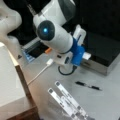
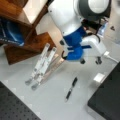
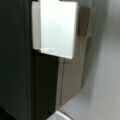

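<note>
- Gripper (image 1: 86, 55) hung above grey table (image 1: 105, 100), beside black box (image 1: 105, 50); can't tell how wide or if holding anything
- Black pen (image 2: 71, 88) lay apart, nr folded metal stand (image 2: 41, 66)

one pen (image 1: 88, 86), one folding stand (image 1: 67, 101)

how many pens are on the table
1. The black pen lies alone on the grey table, to a front view's right of the folding metal stand; the same pen shows below the arm.
</note>
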Tool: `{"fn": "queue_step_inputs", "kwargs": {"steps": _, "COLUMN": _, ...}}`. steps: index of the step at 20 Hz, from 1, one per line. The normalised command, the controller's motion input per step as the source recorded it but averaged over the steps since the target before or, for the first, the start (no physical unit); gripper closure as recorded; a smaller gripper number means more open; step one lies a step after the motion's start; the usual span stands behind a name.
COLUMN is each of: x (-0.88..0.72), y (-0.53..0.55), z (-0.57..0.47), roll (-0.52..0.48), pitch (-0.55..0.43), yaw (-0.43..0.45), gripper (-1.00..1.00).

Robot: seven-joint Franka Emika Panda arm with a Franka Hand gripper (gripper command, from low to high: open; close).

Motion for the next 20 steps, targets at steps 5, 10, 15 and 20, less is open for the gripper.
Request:
{"fn": "queue_step_inputs", "kwargs": {"steps": 5, "x": 0.34, "y": 0.01, "z": -0.17, "roll": 0.247, "pitch": 0.007, "yaw": 0.061, "gripper": -1.00}}
{"fn": "queue_step_inputs", "kwargs": {"steps": 10, "x": 0.27, "y": 0.05, "z": -0.09, "roll": 0.274, "pitch": -0.011, "yaw": 0.027, "gripper": -1.00}}
{"fn": "queue_step_inputs", "kwargs": {"steps": 15, "x": 0.16, "y": 0.11, "z": -0.03, "roll": 0.241, "pitch": -0.001, "yaw": 0.014, "gripper": -1.00}}
{"fn": "queue_step_inputs", "kwargs": {"steps": 20, "x": 0.09, "y": 0.08, "z": -0.10, "roll": 0.297, "pitch": -0.028, "yaw": 0.023, "gripper": -1.00}}
